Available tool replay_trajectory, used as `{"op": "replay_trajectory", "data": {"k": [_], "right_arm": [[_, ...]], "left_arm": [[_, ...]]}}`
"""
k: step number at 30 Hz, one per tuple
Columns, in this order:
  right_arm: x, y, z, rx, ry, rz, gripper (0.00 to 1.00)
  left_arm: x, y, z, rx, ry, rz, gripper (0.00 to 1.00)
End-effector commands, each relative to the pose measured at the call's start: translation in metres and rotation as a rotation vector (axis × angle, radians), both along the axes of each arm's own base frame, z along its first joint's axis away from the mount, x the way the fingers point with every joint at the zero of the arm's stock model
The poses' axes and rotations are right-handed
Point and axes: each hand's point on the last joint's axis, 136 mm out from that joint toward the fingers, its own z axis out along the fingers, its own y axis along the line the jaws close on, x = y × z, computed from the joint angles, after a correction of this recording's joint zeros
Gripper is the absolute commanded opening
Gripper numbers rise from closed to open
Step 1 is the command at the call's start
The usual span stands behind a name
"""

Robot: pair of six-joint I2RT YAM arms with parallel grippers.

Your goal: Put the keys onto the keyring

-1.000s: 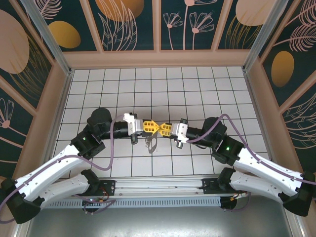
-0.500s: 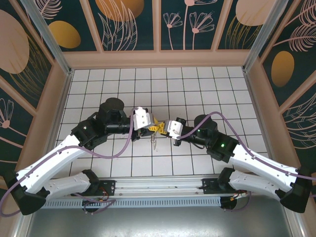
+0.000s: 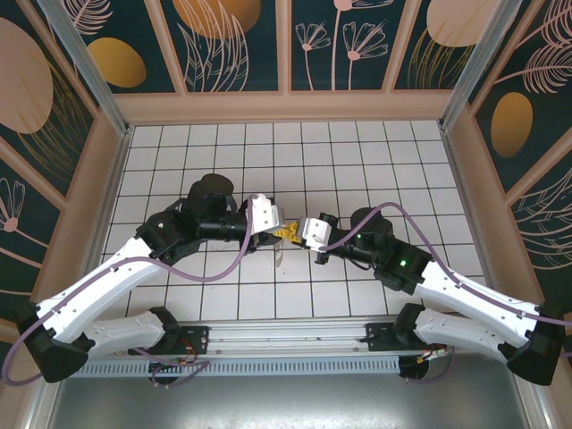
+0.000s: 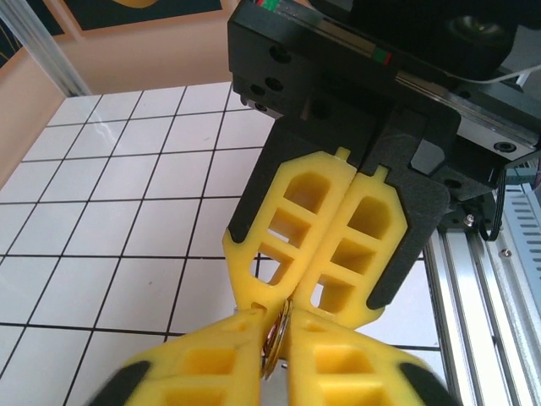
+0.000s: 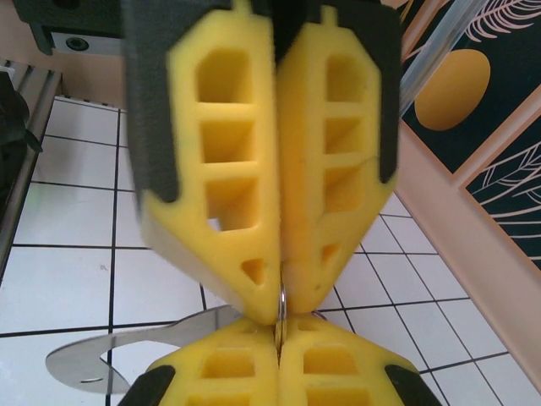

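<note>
Yellow fingertips stay jammed nose to nose, but the pose around them is different from a second ago. Both wrists have rolled over, so way less yellow shows from above, and the left arm's elbow has swung in toward the middle. The meeting spot itself has hardly budged.

The left gripper (image 4: 272,338) is open a crack and closing, and the right gripper (image 5: 277,334) is clenched. Both wrist views show a thin metal edge (image 4: 275,326) pinched right where the four tips meet. I read that as the rim of the pale tan-silver oval metal keyring (image 3: 280,255). From above, the rest of it dangles just under the tips, over the white tiled table (image 3: 375,161).

My guess is that the twist is the threading move itself, so we're mid-step, not finished.

Looks-wise the keyring is skinny, shiny and nearly edge-on, so it's hard to read. A flat silvery curved piece (image 5: 127,351) pokes out low left in the right wrist view. Can't tell whether that's a key blade or part of the ring.
</note>
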Motion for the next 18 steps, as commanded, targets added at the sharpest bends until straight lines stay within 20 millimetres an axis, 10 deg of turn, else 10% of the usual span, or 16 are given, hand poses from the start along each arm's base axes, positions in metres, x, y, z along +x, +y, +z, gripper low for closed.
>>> {"op": "replay_trajectory", "data": {"k": [1,18], "right_arm": [[-0.008,0.002,0.033,0.078,-0.054,0.043,0.0],[-0.01,-0.002,0.037,0.124,-0.044,0.035,0.21]], "left_arm": [[0.002,-0.001,0.008,-0.012,-0.025,0.0,0.02],[-0.027,-0.001,0.057,-0.298,-0.088,-0.104,0.0]]}}
